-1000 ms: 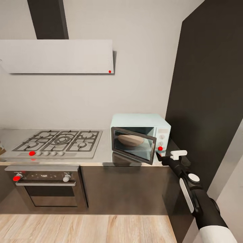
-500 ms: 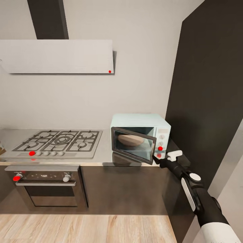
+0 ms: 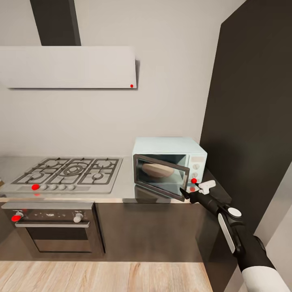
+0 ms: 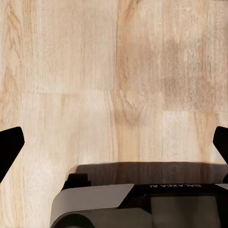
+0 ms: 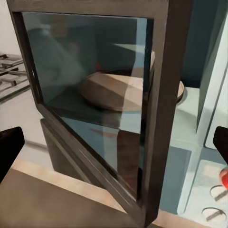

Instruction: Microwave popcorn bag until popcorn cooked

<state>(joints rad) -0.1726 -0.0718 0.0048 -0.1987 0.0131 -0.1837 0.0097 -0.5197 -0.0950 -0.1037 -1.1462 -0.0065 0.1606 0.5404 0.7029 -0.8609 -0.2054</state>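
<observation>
Turntable plate (image 3: 157, 170) lies inside microwave (image 3: 170, 162); our right gripper (image 3: 190, 190), fingers spread, meets its half-closed door (image 3: 160, 177); left gripper (image 4: 114, 142) likewise spread.

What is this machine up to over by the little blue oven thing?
The robot's right end effector is reaching toward the free edge of the microwave door, which stands partly open. Its fingers are spread, gripping nothing. Through the glass, a tan-brown turntable plate lies inside. So it is probably about to move the door. The left end effector points down at the wood floor, open and idle.
</observation>
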